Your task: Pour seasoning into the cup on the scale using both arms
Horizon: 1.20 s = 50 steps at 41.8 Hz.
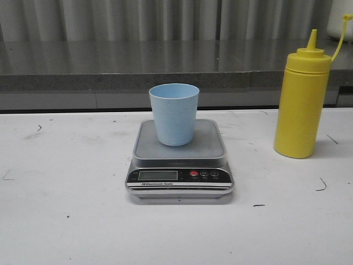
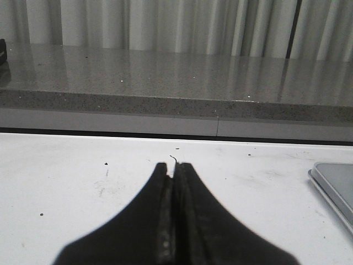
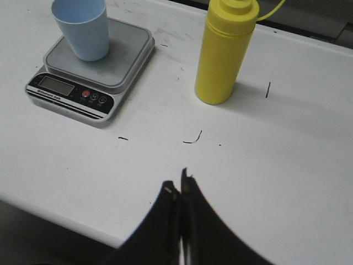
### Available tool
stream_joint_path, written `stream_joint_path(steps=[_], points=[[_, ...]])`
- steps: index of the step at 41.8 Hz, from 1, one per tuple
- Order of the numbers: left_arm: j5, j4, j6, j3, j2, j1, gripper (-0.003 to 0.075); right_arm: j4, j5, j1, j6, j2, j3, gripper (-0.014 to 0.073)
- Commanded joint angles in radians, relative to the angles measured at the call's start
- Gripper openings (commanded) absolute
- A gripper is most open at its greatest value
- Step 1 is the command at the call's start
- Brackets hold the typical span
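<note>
A pale blue cup point(image 1: 174, 114) point(image 3: 81, 27) stands upright on the silver platform of the scale point(image 1: 212, 148) point(image 3: 126, 57) in the middle of the table. To its right stands the tall yellow seasoning bottle point(image 1: 301, 102) point(image 3: 223, 52), nozzle up, its strap hanging off to the side. Neither gripper shows in the front view. My left gripper point(image 2: 173, 165) is shut and empty over bare table, left of the scale's corner point(image 2: 334, 185). My right gripper point(image 3: 177, 183) is shut and empty near the table's front edge, well short of the bottle.
A grey stone ledge point(image 1: 110, 69) runs along the back of the white table point(image 1: 66, 221), with a pleated wall behind it. Small dark scuff marks dot the tabletop. The table's front edge point(image 3: 60, 216) lies close to my right gripper.
</note>
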Motion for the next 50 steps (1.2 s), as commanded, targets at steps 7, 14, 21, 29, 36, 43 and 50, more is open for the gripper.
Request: stream_joint_path(steps=[7, 14, 21, 29, 36, 43, 50], points=[[-0.089, -0.008, -0.009, 0.026, -0.017, 0.000, -0.0020, -0.015, -0.065, 0.002, -0.007, 0.007, -0.033, -0.0069], [-0.089, -0.008, -0.009, 0.026, -0.017, 0.000, -0.0020, -0.015, -0.065, 0.002, -0.007, 0.007, -0.033, -0.0069], [-0.089, -0.008, -0.009, 0.026, -0.017, 0.000, -0.0020, -0.010, -0.068, -0.037, -0.007, -0.038, -0.027, -0.0069], [-0.089, -0.008, -0.009, 0.026, -0.017, 0.000, -0.0020, 0.045, -0.285, -0.147, -0.084, -0.163, 0.120, -0.0064], [-0.089, -0.008, -0.009, 0.026, -0.017, 0.000, -0.0020, 0.051, -0.558, -0.271, -0.086, -0.265, 0.337, -0.0064], [-0.089, -0.008, -0.009, 0.026, -0.017, 0.000, -0.0020, 0.051, -0.770, -0.354, -0.086, -0.370, 0.539, -0.0067], [-0.089, -0.008, -0.009, 0.026, -0.017, 0.000, -0.0020, 0.051, -0.911, -0.390, -0.085, -0.447, 0.701, -0.0068]])
